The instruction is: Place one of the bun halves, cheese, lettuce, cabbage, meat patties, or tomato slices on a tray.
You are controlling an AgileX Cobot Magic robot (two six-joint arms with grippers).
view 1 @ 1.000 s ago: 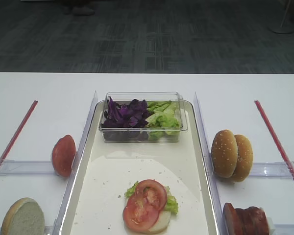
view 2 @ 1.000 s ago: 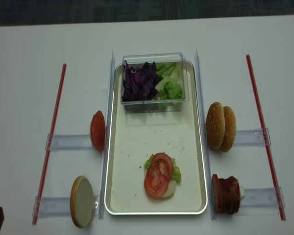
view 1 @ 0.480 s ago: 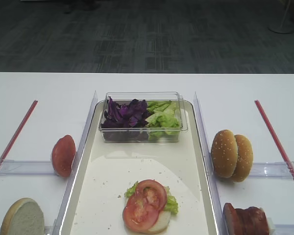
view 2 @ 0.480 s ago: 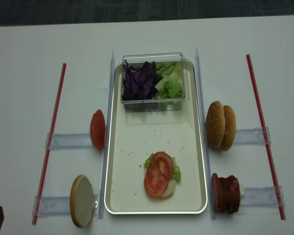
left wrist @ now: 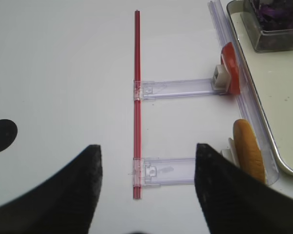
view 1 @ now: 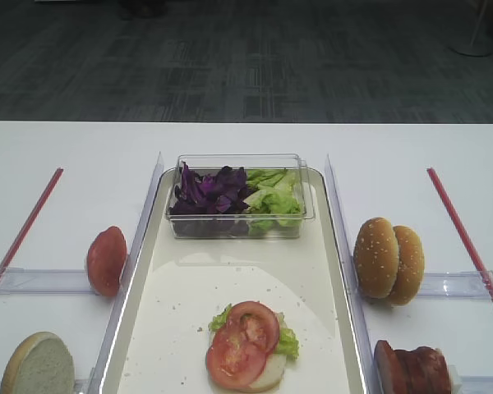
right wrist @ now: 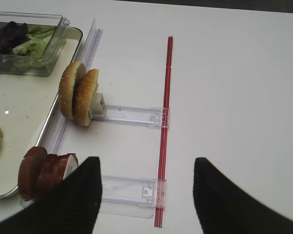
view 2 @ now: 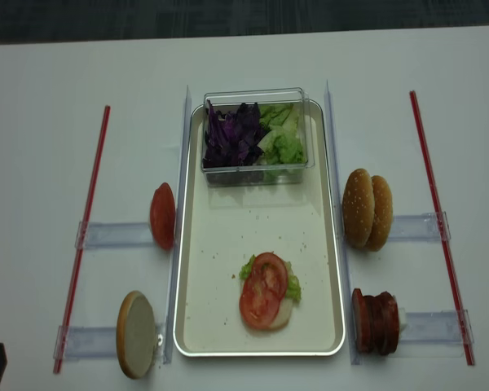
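Note:
The cream tray [view 1: 172, 312] [view 2: 228, 236] holds a pale bun half topped with lettuce and two tomato slices [view 1: 242, 343] [view 2: 265, 291]. A clear box at its far end holds purple cabbage [view 1: 209, 190] and green lettuce [view 1: 273, 195]. Another tomato slice [view 1: 107, 260] [left wrist: 230, 67] stands on the left rack, with a flat-cut bun half [view 1: 39, 364] [left wrist: 248, 151] nearer. Sesame bun halves [view 1: 388, 258] [right wrist: 79, 99] and meat patties [view 1: 411, 368] [right wrist: 41, 171] stand on the right. My left gripper [left wrist: 147, 146] and right gripper [right wrist: 146, 160] hang open and empty over the table's sides.
Red strips [view 2: 83, 228] [view 2: 437, 212] run along both outer sides, joined to clear plastic racks [left wrist: 178, 88] [right wrist: 132, 116]. Clear upright rails [view 1: 141, 238] [view 1: 338, 238] flank the tray. A dark round spot [left wrist: 1, 135] lies on the table at the left.

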